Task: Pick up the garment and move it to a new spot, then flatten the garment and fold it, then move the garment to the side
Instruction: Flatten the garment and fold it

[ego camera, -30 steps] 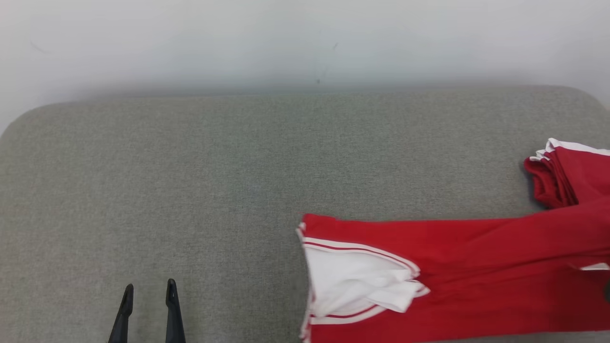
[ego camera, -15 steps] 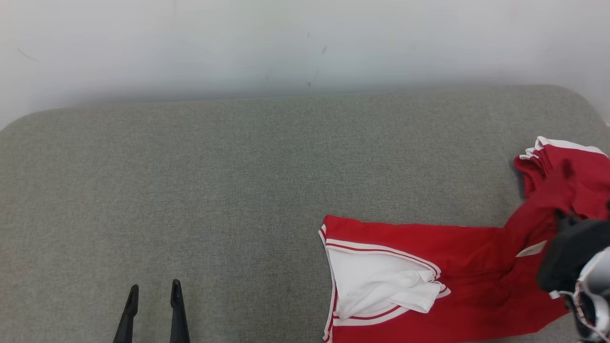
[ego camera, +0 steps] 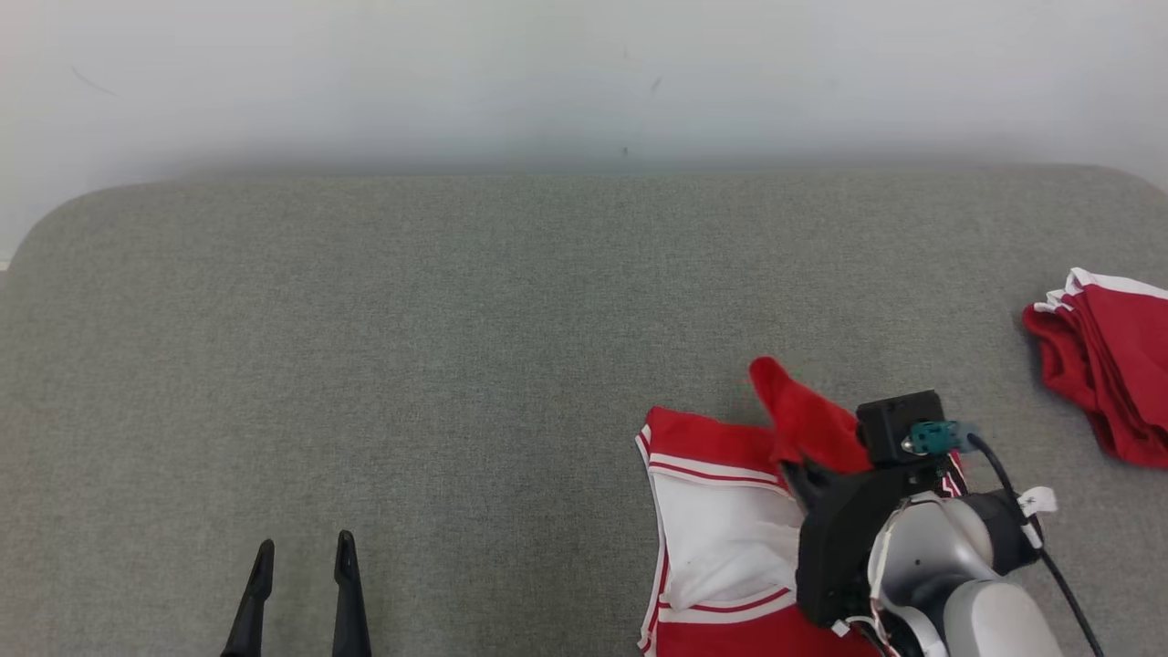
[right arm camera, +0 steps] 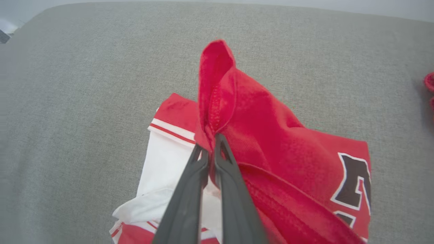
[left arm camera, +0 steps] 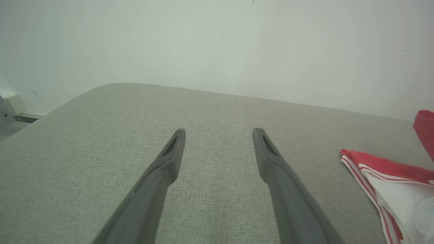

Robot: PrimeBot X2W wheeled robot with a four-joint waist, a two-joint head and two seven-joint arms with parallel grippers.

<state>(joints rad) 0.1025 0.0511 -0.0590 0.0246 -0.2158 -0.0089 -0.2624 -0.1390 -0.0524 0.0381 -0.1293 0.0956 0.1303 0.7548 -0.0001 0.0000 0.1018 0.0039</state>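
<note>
Our right tool [right arm camera: 211, 144] pinches a red fold of the garment [right arm camera: 288, 142], jaws narrow, and the rest lies bunched below and behind its tips on the surface [ego camera: 456, 319]. Our left tool [ego camera: 305, 543], wide and empty, stands well apart to its left.

Right arm: pale grey forearm [ego camera: 940, 552], black wrist housing [ego camera: 839, 538], teal connector [ego camera: 929, 438], black cable [ego camera: 999, 470]. Long, dark, tapered fingers [left arm camera: 274, 166].
</note>
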